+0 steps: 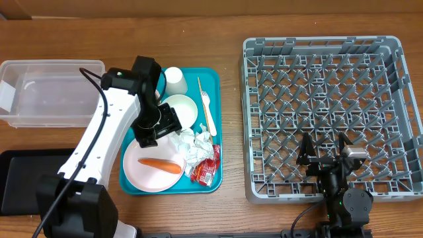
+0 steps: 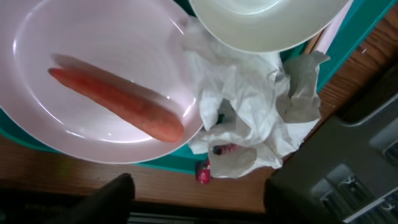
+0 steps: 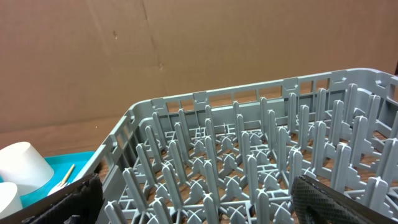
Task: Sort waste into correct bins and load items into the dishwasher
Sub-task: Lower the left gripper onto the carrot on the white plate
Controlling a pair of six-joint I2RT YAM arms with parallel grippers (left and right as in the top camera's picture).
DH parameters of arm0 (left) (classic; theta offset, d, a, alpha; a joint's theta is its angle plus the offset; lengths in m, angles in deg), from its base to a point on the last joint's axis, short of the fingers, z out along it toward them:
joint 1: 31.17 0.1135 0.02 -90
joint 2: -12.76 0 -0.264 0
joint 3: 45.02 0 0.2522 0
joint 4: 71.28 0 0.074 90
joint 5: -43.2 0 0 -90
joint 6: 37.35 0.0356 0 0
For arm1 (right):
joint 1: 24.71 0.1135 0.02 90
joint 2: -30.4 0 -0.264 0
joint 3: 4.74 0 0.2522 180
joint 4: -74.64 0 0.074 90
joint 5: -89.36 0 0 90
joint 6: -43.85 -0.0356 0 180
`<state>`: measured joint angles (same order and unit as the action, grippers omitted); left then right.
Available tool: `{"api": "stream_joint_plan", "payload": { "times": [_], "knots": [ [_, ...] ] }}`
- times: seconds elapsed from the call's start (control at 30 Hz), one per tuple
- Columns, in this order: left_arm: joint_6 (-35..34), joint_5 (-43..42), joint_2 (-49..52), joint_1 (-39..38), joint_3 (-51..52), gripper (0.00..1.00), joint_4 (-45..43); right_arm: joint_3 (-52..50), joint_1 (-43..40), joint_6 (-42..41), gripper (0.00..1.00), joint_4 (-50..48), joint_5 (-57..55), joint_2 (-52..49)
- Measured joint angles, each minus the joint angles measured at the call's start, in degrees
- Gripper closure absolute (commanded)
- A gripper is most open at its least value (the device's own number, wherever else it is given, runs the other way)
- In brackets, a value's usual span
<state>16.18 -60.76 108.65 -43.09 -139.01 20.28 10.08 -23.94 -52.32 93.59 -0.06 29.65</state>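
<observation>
Left claw hangs spread, empty, near the napkins beside the carrot on the plate. Best to drop onto the wad's middle, clear of the bowl. Right claw gapes idle over the rack.

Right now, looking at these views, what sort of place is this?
Probably a robot test bench staged as a dish-clearing station, not a real kitchen: a grey dish rack and a teal tray of used plates sit on a wooden table, with plain cardboard behind.
</observation>
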Motion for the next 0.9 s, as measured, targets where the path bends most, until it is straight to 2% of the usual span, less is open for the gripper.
{"api": "stream_joint_plan", "payload": {
  "times": [0.1, 0.13, 0.17, 0.47, 0.7, 0.9],
  "knots": [
    [-5.0, 0.0, 0.0, -0.1, 0.7, 0.27, 2.6, 0.0, 0.0, 0.0, 0.0, 0.0, 0.0, 0.0],
    [-6.1, 0.3, -0.1, -0.1, 1.0, 0.05, 3.2, 0.0, 0.0, 0.0, 0.0, 0.0, 0.0, 0.0],
    [-9.2, 1.8, -0.1, -0.1, 1.5, 0.0, 4.2, 0.0, 0.0, 0.0, 0.0, 0.0, 0.0, 0.0],
    [-21.9, 8.0, -0.4, -2.7, 7.7, 0.0, 1.8, 0.0, 0.0, 0.0, 0.0, 0.0, 0.0, 0.0],
    [-25.6, 9.8, -2.3, -2.7, 15.6, 0.0, -7.2, 0.0, 0.0, 0.0, 0.0, 0.0, 0.0, 0.0],
    [-27.1, 10.7, -7.9, -2.7, 19.0, 0.0, -8.7, 0.0, 0.0, 0.0, 0.0, 0.0, 0.0, 0.0]
  ]
}}
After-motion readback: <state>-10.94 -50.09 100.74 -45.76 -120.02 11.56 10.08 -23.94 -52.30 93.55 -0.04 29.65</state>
